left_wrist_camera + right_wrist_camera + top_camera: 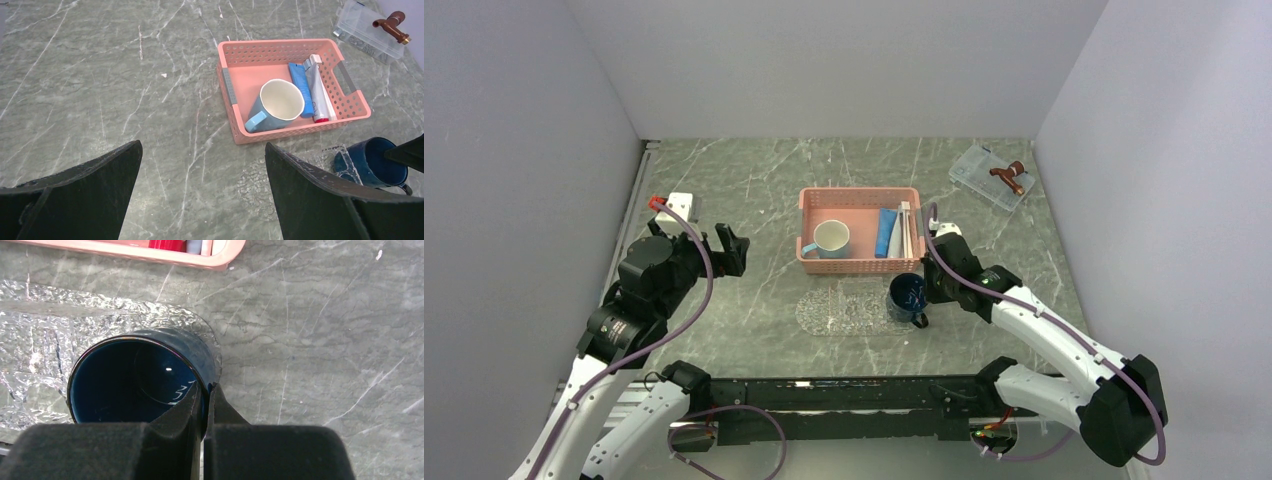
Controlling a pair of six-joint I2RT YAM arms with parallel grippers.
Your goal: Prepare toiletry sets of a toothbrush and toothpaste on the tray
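The clear textured tray (839, 312) lies just in front of the pink basket (859, 265). A dark blue mug (907, 297) stands on the tray's right end. My right gripper (925, 288) is shut on the mug's wall (197, 357), one finger inside the rim and one outside (205, 390). In the basket lie a blue toothpaste tube (886, 232) and whitish toothbrushes (907, 230), also seen in the left wrist view as tube (299, 87) and toothbrushes (316, 85). My left gripper (726, 250) is open and empty over bare table left of the basket (202, 145).
A light blue mug (831, 238) stands upright in the basket's left half. A small clear box (989, 175) with a brown tap-shaped piece (1008, 175) on it sits at the back right. Grey walls close in the table on three sides.
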